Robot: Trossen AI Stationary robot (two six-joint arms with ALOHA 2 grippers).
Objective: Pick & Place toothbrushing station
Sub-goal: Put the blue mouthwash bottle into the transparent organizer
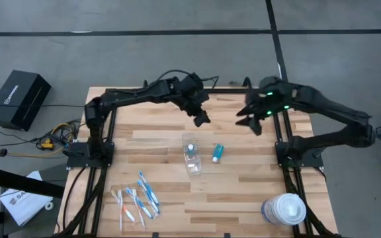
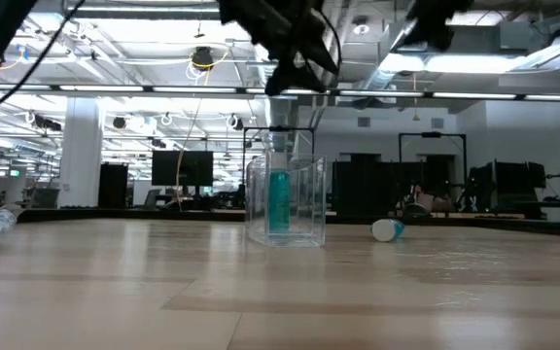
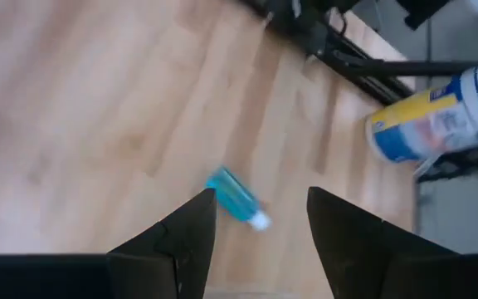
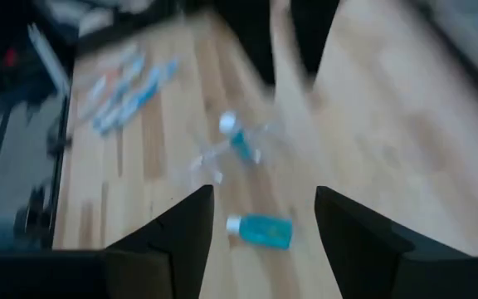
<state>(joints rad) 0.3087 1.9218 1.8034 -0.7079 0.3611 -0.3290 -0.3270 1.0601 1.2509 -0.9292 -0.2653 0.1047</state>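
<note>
A small clear plastic cup (image 1: 192,157) stands upright at the table's middle with one teal tube (image 2: 279,201) standing inside it. A second teal tube (image 1: 217,153) lies on its side on the wood just right of the cup; it also shows in the left wrist view (image 3: 237,198) and the right wrist view (image 4: 260,228). Several blue, white and orange toothbrushes (image 1: 137,198) lie flat at the near left. My left gripper (image 1: 201,119) is open and empty, high above the table, far of the cup. My right gripper (image 1: 249,119) is open and empty, high, far right of the cup.
A big round white-lidded tub (image 1: 284,210) stands at the near right corner. The arms' black base frames (image 1: 90,152) stand at the table's left and right sides. Bare wood lies between the cup and the near edge.
</note>
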